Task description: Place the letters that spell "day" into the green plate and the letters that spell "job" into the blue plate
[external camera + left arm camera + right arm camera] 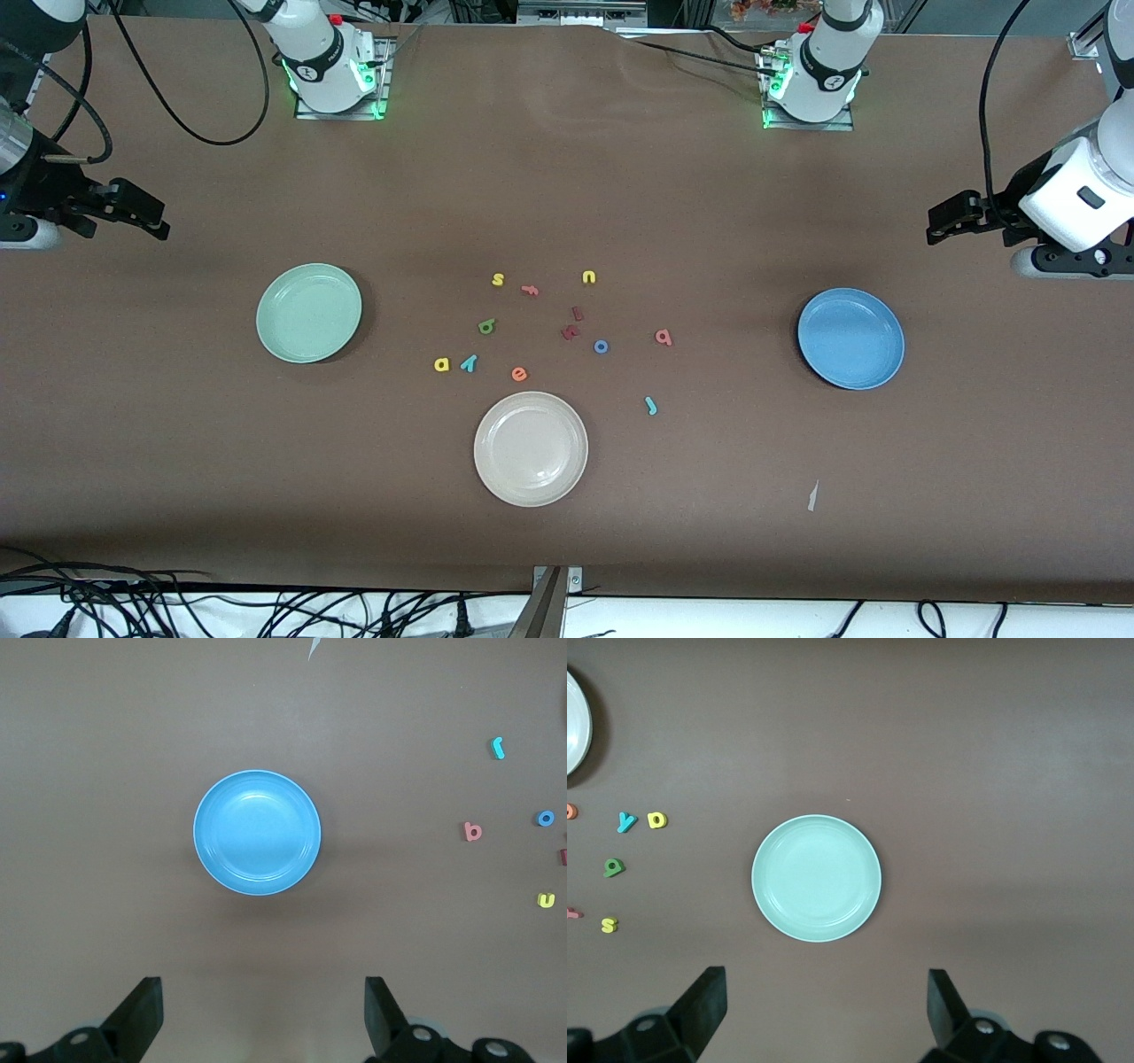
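The empty green plate [308, 312] [816, 878] lies toward the right arm's end, the empty blue plate [850, 338] [257, 833] toward the left arm's end. Between them on the table lie olive d [486, 326], yellow a [441, 364], teal y [469, 361], teal j [650, 406], blue o [601, 346] and salmon b [663, 337]. My right gripper [146, 217] [824, 1005] hangs open over bare table by the green plate. My left gripper [943, 221] [263, 1010] hangs open over bare table by the blue plate. Neither holds anything.
A beige-white plate [530, 448] sits nearest the front camera, below the letters. Other letters lie among them: yellow s [498, 280] and u [589, 277], salmon f [530, 289], orange e [519, 374], two dark red ones [570, 332]. A paper scrap [812, 496] lies near the front edge.
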